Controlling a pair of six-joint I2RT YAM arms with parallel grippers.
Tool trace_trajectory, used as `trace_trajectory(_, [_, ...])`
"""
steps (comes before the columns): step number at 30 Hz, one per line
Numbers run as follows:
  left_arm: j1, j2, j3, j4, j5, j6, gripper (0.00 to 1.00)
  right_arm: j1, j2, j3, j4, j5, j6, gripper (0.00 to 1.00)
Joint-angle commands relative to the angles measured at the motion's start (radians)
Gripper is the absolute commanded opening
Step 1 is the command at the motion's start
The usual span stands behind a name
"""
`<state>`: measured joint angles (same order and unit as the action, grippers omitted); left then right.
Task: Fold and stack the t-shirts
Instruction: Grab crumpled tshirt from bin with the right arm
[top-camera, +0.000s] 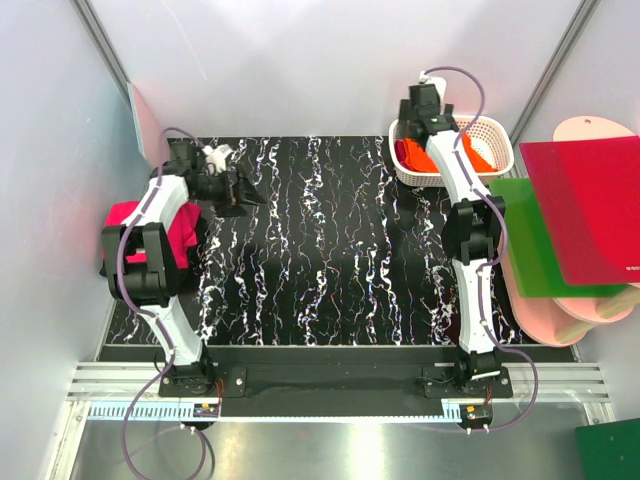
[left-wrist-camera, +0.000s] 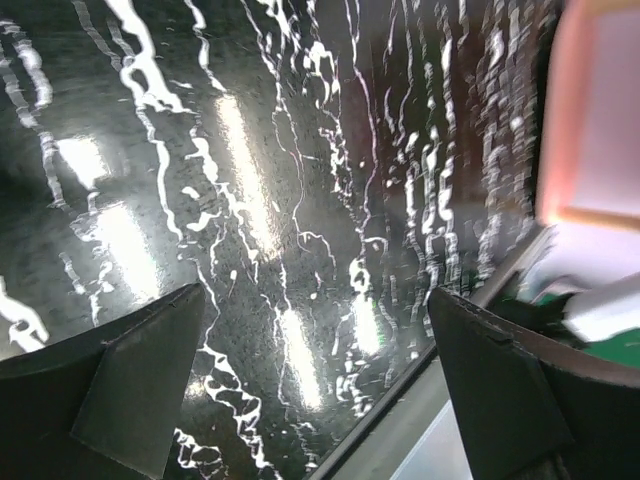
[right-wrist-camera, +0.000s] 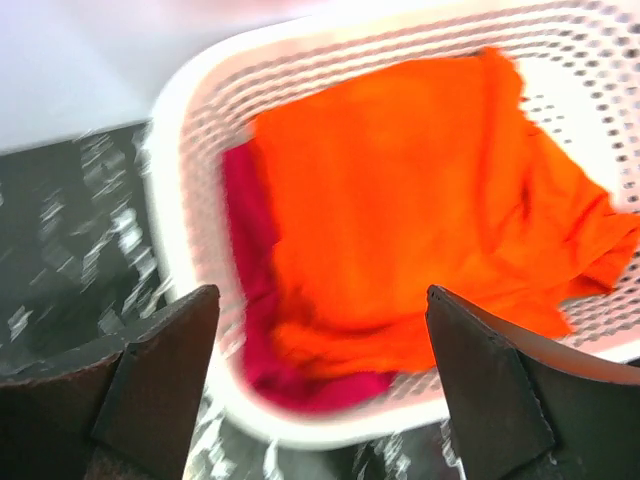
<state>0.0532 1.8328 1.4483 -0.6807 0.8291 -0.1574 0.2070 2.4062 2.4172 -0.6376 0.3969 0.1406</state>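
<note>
A bright orange t-shirt (right-wrist-camera: 420, 200) lies crumpled in a white basket (right-wrist-camera: 180, 130), with a magenta t-shirt (right-wrist-camera: 250, 270) under it at the basket's left side. In the top view the orange shirt (top-camera: 412, 155) shows in the basket (top-camera: 503, 140) at the back right. My right gripper (right-wrist-camera: 320, 380) is open and empty, above the basket; it also shows in the top view (top-camera: 424, 108). A folded magenta t-shirt (top-camera: 125, 215) lies at the table's left edge, partly hidden by my left arm. My left gripper (top-camera: 238, 190) is open and empty over the black mat (left-wrist-camera: 250, 200).
A black white-veined mat (top-camera: 330, 250) covers the table. A stiff red sheet (top-camera: 590, 210) and a green sheet (top-camera: 530, 245) lie on pale pink boards (top-camera: 560, 318) at the right. Grey walls close in on the left and back.
</note>
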Motion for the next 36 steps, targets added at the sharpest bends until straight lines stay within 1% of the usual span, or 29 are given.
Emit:
trace_trajectory(1, [0.05, 0.017, 0.021, 0.079, 0.165, -0.057, 0.99, -0.049, 0.093, 0.167, -0.074, -0.013, 0.04, 0.92])
trace_trajectory(3, [0.057, 0.039, 0.049, 0.072, 0.176, -0.048, 0.99, -0.067, 0.125, 0.18, -0.08, 0.002, 0.043, 0.92])
trace_trajectory(4, [0.06, 0.052, 0.056, 0.05, 0.171, -0.042, 0.99, -0.072, 0.134, 0.18, -0.085, 0.003, 0.05, 0.9])
trace_trajectory(10, [0.068, 0.049, 0.067, 0.046, 0.168, -0.034, 0.99, -0.107, 0.226, 0.21, -0.135, -0.021, 0.085, 0.89])
trace_trajectory(11, [0.069, 0.051, 0.069, 0.046, 0.166, -0.04, 0.99, -0.109, 0.237, 0.214, -0.137, -0.032, 0.086, 0.8])
trace_trajectory(12, [0.068, 0.055, 0.069, 0.046, 0.168, -0.042, 0.99, -0.109, 0.254, 0.214, -0.137, -0.044, 0.086, 0.79])
trace_trajectory(14, [0.068, 0.057, 0.067, 0.046, 0.168, -0.045, 0.99, -0.11, 0.271, 0.217, -0.137, -0.062, 0.099, 0.72])
trace_trajectory(16, [0.065, 0.052, 0.069, 0.046, 0.165, -0.045, 0.99, -0.109, 0.294, 0.218, -0.137, -0.07, 0.115, 0.7])
trace_trajectory(17, [0.063, 0.051, 0.069, 0.046, 0.16, -0.045, 0.99, -0.11, 0.3, 0.218, -0.139, -0.087, 0.122, 0.66])
trace_trajectory(18, [0.063, 0.049, 0.07, 0.044, 0.156, -0.044, 0.99, -0.112, 0.32, 0.249, -0.155, -0.099, 0.131, 0.61])
trace_trajectory(19, [0.062, 0.048, 0.072, 0.043, 0.154, -0.042, 0.99, -0.112, 0.327, 0.258, -0.157, -0.105, 0.137, 0.5])
trace_trajectory(20, [0.063, 0.048, 0.076, 0.04, 0.154, -0.039, 0.99, -0.115, 0.335, 0.269, -0.155, -0.13, 0.137, 0.34])
trace_trajectory(21, [0.063, 0.048, 0.078, 0.037, 0.154, -0.037, 0.99, -0.115, 0.338, 0.27, -0.155, -0.135, 0.139, 0.03])
trace_trajectory(22, [0.062, 0.049, 0.08, 0.033, 0.153, -0.034, 0.99, -0.113, 0.34, 0.272, -0.157, -0.139, 0.143, 0.0])
trace_trajectory(25, [0.059, 0.052, 0.087, 0.032, 0.151, -0.034, 0.99, -0.115, 0.329, 0.264, -0.162, -0.167, 0.155, 0.0])
trace_trajectory(28, [0.054, 0.049, 0.093, 0.03, 0.142, -0.034, 0.99, -0.112, 0.271, 0.227, -0.166, -0.187, 0.166, 0.0])
trace_trajectory(31, [0.05, 0.051, 0.096, 0.03, 0.136, -0.036, 0.99, -0.095, 0.193, 0.197, -0.154, -0.156, 0.148, 0.0])
trace_trajectory(32, [0.047, 0.052, 0.096, 0.03, 0.139, -0.037, 0.99, -0.092, 0.154, 0.2, -0.148, -0.148, 0.142, 0.0])
trace_trajectory(36, [0.042, 0.069, 0.1, 0.03, 0.157, -0.039, 0.99, -0.074, 0.093, 0.256, -0.125, -0.136, 0.131, 0.0])
